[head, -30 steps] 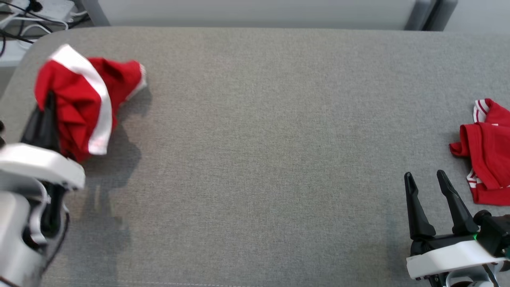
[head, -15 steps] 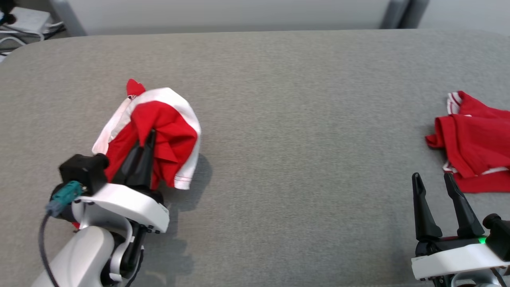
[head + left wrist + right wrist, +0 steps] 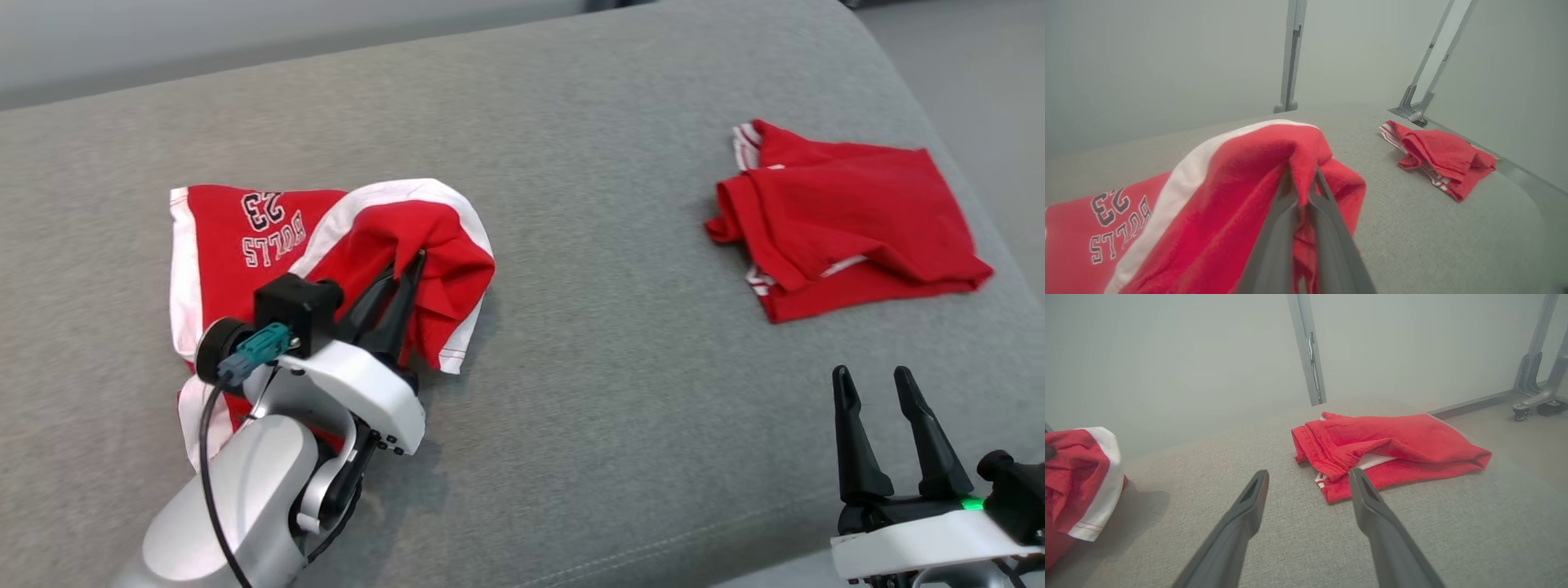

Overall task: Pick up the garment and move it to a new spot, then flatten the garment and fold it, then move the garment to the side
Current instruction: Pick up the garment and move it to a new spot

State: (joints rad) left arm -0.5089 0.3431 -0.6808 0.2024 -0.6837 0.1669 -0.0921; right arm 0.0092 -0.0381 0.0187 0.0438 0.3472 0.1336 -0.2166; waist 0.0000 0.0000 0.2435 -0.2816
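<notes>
Head view | folded red shirt | right of jersey (well apart)

The head view looks steeply down from above the near edge of the grey table, far enough back to take in the printed red garment, the folded red garment, the left gripper and the right gripper. The left wrist view sits low and very close behind the printed red garment, facing across the table; the right wrist view, equally low, faces the folded red garment from farther off. Both wrist views share the two garments and the table top between them.
</notes>
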